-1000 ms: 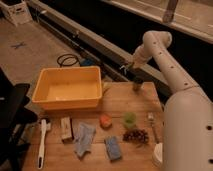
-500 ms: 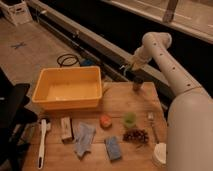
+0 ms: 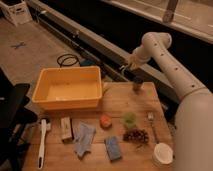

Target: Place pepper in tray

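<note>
The yellow tray stands on the wooden table's back left, with nothing visible in it. A slim pale-green pepper lies on the table close beside the tray's right rim. My gripper hangs well above the table's far edge, well to the right of the pepper and the tray. The white arm reaches down to it from the upper right.
In front of the tray lie a white brush, a small box, a blue cloth and a blue sponge. An orange lump, green cup, grapes, fork and white bowl sit front right.
My gripper has stayed at about the same height near the far edge. The tray and the other things have not moved.
</note>
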Action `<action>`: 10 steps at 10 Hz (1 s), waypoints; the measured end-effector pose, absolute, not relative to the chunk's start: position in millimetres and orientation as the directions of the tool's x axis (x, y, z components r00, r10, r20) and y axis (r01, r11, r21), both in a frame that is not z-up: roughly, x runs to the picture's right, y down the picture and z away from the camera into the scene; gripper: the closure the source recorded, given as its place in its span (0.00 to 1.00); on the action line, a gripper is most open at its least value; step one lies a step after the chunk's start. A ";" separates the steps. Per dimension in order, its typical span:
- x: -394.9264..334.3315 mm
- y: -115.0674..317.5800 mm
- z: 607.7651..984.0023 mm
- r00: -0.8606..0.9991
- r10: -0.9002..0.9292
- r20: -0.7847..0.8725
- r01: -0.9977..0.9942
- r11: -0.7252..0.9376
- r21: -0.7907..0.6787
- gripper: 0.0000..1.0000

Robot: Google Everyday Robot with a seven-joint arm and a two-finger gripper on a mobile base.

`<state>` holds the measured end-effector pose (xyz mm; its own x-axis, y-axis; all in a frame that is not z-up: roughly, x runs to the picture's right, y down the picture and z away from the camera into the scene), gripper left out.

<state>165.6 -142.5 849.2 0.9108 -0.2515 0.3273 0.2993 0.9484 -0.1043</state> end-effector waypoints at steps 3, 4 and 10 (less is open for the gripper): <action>104.9 -134.9 789.9 0.839 -0.367 0.402 0.388 0.921 0.030 1.00; 86.9 -127.1 774.5 0.807 -0.401 0.433 0.414 0.908 0.070 1.00; -30.5 -109.3 747.3 0.625 -0.587 0.515 0.555 0.798 0.236 1.00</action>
